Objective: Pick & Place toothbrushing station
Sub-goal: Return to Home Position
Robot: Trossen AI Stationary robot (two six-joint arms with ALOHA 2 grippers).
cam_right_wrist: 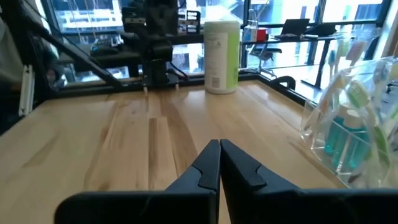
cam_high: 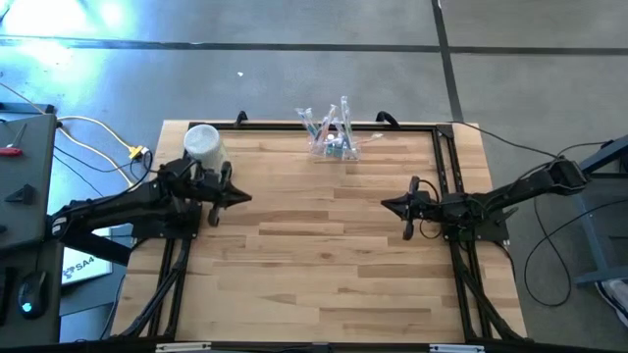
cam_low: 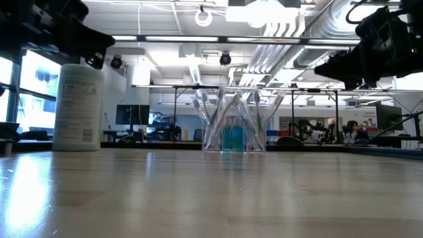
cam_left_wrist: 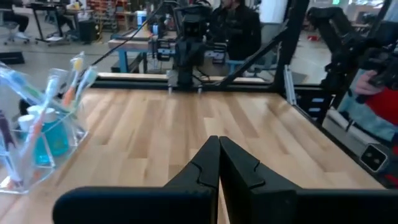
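The toothbrushing station (cam_high: 332, 137) is a clear plastic holder with pastel toothbrushes and two blue bottles in it. It stands on its base near the middle of the table's far edge, also in the low view (cam_low: 232, 122) and both wrist views (cam_left_wrist: 40, 134) (cam_right_wrist: 351, 134). My left gripper (cam_high: 245, 197) is shut above the left side of the table, pointing right, empty. My right gripper (cam_high: 386, 204) is shut above the right side, pointing left, empty. Both are well short of the station.
A white cylindrical canister (cam_high: 204, 147) stands at the far left corner, just behind my left arm, seen too in the low view (cam_low: 78, 106). A black frame rail (cam_high: 294, 127) runs along the table's far edge and sides. Bare wood lies between the grippers.
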